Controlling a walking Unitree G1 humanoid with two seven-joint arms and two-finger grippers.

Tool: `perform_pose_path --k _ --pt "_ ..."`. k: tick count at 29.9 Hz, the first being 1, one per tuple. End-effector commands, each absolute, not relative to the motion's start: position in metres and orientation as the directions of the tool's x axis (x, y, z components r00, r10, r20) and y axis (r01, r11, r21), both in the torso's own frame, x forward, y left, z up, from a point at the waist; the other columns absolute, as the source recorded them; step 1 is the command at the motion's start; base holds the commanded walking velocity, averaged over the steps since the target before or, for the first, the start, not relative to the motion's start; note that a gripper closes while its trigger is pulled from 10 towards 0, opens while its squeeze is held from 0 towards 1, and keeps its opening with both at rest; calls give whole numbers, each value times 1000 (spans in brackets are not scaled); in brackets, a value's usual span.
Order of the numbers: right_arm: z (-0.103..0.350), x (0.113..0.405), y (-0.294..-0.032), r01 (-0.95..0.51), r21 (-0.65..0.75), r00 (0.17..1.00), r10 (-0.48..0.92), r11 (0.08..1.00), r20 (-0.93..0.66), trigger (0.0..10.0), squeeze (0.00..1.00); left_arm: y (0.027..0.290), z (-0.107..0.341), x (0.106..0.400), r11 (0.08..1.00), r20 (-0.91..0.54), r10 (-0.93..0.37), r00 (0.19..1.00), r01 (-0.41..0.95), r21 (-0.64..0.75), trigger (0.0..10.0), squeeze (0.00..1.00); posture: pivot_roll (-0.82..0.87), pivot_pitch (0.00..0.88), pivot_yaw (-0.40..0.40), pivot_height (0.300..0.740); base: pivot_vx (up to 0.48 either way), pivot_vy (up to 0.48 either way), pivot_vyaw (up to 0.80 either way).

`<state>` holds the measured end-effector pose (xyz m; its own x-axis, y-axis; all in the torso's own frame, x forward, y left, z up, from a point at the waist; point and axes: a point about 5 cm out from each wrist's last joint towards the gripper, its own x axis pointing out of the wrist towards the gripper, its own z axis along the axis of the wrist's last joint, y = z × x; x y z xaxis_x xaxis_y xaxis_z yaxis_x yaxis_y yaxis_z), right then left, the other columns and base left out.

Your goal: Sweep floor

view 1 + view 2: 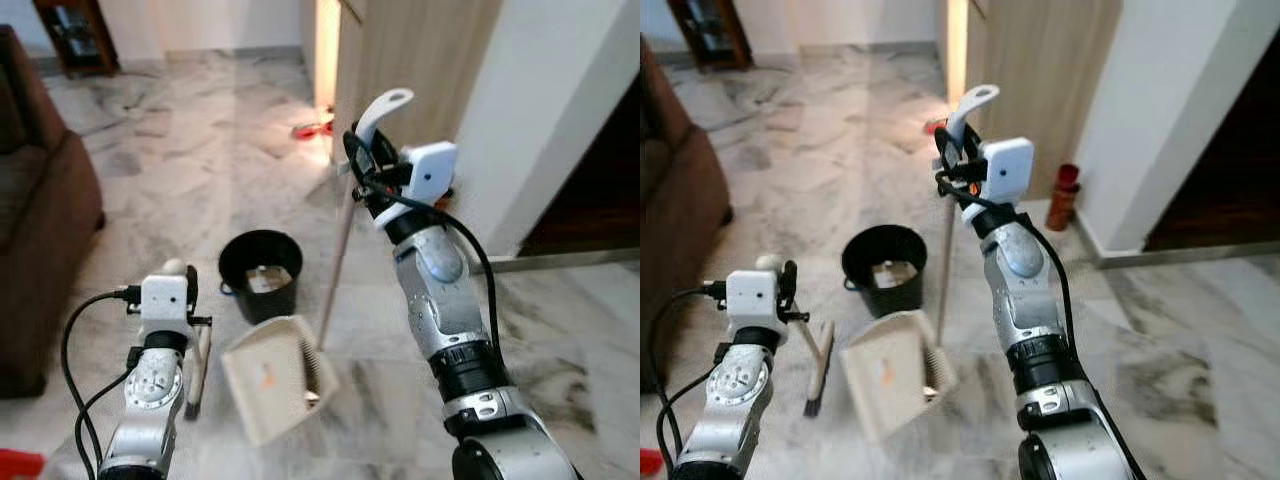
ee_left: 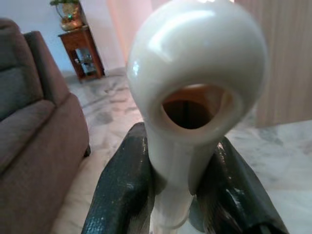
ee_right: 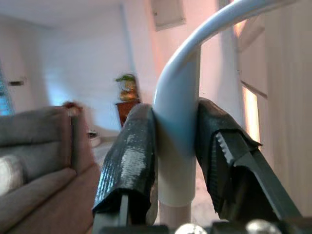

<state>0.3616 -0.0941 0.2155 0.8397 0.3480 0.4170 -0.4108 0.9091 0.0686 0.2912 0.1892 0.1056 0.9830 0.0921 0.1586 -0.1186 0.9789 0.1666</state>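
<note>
The black bin (image 1: 260,272) stands on the marble floor (image 1: 180,170) in front of the robot, and everything else sits around it. Just on the near side of the bin, the dustpan (image 1: 272,376) rests on the floor, open side up, its long pale pole rising past the bin's right side. The right gripper (image 1: 366,150) has its fingers clamped tight on the curved white handle at the top of that pole (the wrist camera shows the grip plainly). To the near left of the bin, the left gripper (image 2: 183,195) is closed around the white looped end of the brush handle (image 2: 195,92), and the brush (image 1: 817,375) hangs down with its dark bristle head low to the floor, just beside the dustpan's left edge.

I'd judge this the collecting step: both tools are in hand and the pan sits close to the bin. Something small and orange lies in the pan. Next, I'd guess, the brush head must be drawn toward the pan's mouth while the right arm holds the pan steady and flat.
</note>
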Motion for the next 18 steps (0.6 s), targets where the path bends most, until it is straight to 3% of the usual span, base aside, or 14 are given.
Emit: perform_pose_path --k 1,18 --pt "239 360 -90 -429 36 792 356 903 496 10000 0 187 114 293 981 201 76 977 -110 162 10000 0 16 11 3 740 0 0 0" --pt "243 361 -90 -409 63 801 325 910 502 10000 0 186 114 292 982 201 67 977 -100 160 10000 0 16 0 7 740 0 0 0"
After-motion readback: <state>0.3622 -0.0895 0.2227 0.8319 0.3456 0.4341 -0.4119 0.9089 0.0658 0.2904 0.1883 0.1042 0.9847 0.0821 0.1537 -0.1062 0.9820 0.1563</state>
